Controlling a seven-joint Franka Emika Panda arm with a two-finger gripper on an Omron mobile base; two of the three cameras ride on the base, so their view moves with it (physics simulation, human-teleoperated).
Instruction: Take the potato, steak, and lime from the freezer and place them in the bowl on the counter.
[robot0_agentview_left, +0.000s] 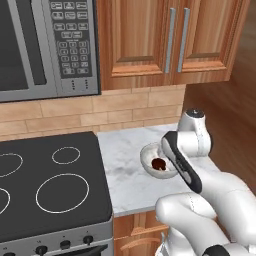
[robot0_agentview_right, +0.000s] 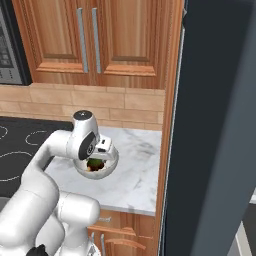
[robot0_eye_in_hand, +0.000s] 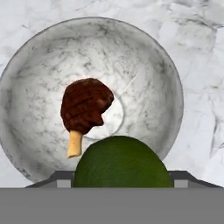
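Straight below the gripper (robot0_agentview_right: 98, 161) sits the round, mottled grey bowl (robot0_eye_in_hand: 39, 65) on the veined marble counter (robot0_eye_in_hand: 197, 52). The lumpy brown steak (robot0_eye_in_hand: 85, 105) lies left of its centre. The smooth green lime (robot0_eye_in_hand: 120, 164) is pinched between the gripper's fingers, whose tips show on either side of it.

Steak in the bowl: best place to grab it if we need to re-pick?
Probably the broad brown meat end of the steak, from straight above with the claw across its narrow width. It lies flat on the bottom of the bowl; the pale bone end looks thin and sits near the lime.
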